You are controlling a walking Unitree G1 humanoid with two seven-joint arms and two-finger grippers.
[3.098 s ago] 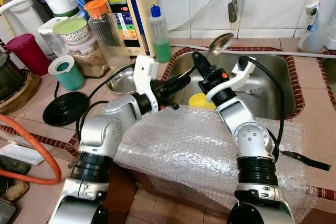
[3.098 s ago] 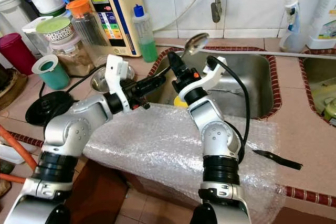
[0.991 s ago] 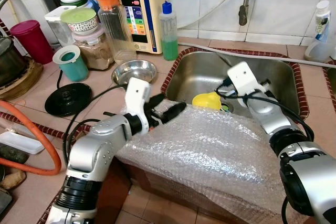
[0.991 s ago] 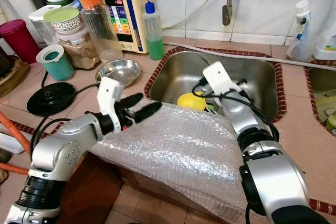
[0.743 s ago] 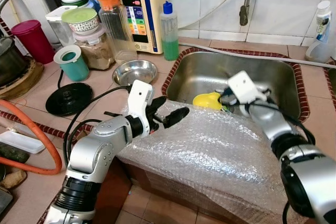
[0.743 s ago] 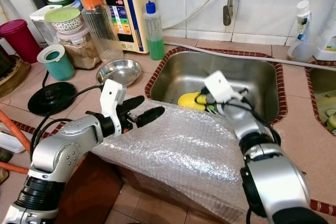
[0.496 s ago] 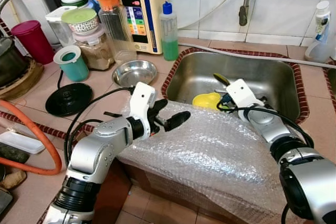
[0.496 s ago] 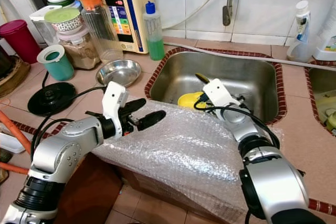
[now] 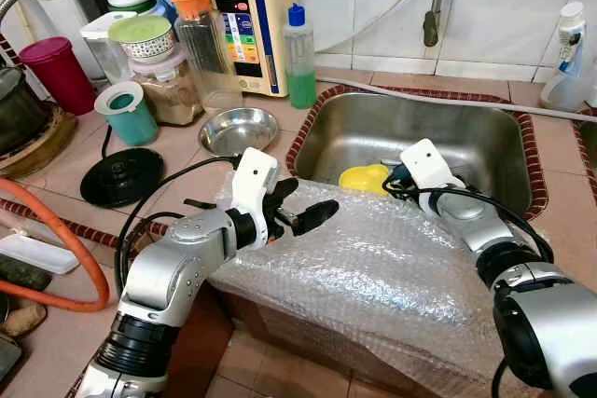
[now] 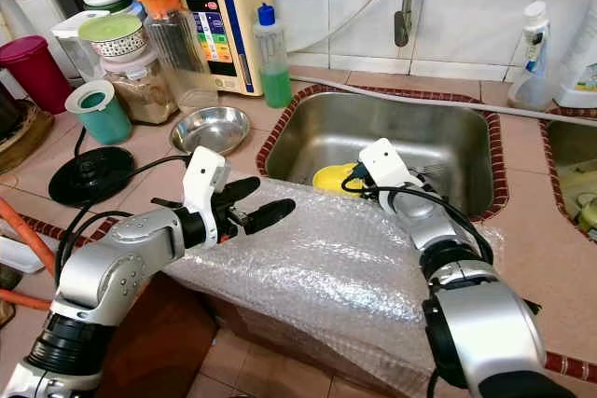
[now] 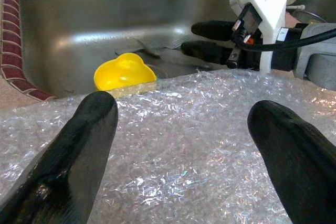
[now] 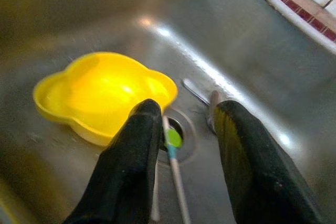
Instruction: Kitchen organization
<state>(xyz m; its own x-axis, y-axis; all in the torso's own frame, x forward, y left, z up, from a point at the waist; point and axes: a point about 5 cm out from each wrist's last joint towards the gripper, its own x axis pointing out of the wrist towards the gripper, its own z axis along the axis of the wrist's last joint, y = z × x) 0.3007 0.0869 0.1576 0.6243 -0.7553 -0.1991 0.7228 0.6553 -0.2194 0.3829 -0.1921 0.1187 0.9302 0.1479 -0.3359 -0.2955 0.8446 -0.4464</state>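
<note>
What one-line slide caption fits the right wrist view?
Right gripper, fingers open, poised beside the yellow dish in the steel sink.

The sink [image 9: 511, 146] sits at the back of the counter, with the tap [image 9: 431, 16] on the wall behind it. A sheet of bubble wrap [image 9: 373, 272] lies over the counter's front edge, just before the sink. In the basin a bowl [image 9: 364, 177] rests near the front wall, beside the drain [image 12: 176, 139], and a spoon [image 12: 197, 92] lies on the basin floor close by. Left of the sink stands a steel dish [image 9: 239, 128], with a squeeze bottle [image 9: 299, 58] and a wall unit [image 9: 244, 16] behind it. Jars [image 9: 159, 72] and a cup [image 9: 126, 111] stand further left, a round base [image 9: 119, 177] before them. A spray bottle [image 9: 567, 48] stands at the far right.
</note>
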